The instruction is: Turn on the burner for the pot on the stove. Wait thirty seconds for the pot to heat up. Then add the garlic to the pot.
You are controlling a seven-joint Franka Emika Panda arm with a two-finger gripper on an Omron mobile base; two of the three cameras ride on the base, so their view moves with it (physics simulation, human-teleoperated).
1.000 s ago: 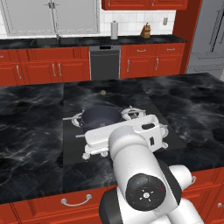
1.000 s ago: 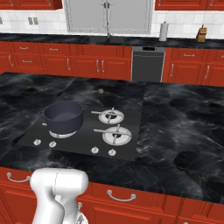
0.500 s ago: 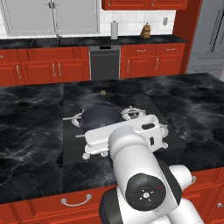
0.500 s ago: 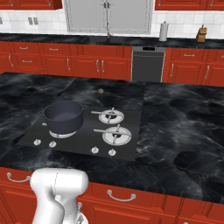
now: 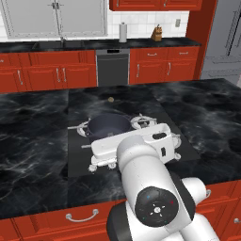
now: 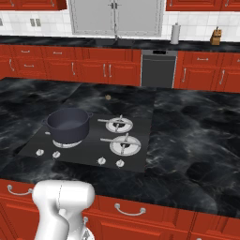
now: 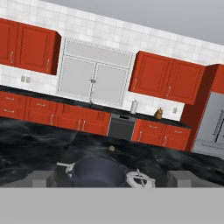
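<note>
Gripper (image 7: pixel 112 178): your fingers stand wide apart, empty, level with the pot.
Pot (image 6: pixel 69 124): on the stove's (image 6: pixel 140 158) front-left burner.
Garlic (image 6: pixel 108 97): on the counter just behind the stove.

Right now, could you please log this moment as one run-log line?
gripper: open, empty, above stove | pot: on front-left burner | garlic: on counter behind stove | knobs: untouched

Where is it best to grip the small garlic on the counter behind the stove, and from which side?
Probably from above, fingers closing across the widest part of the garlic. It is a small roundish bulb lying alone on the flat black counter, beyond the stove and clear of the pot, so a side approach gives little to hold.
</note>
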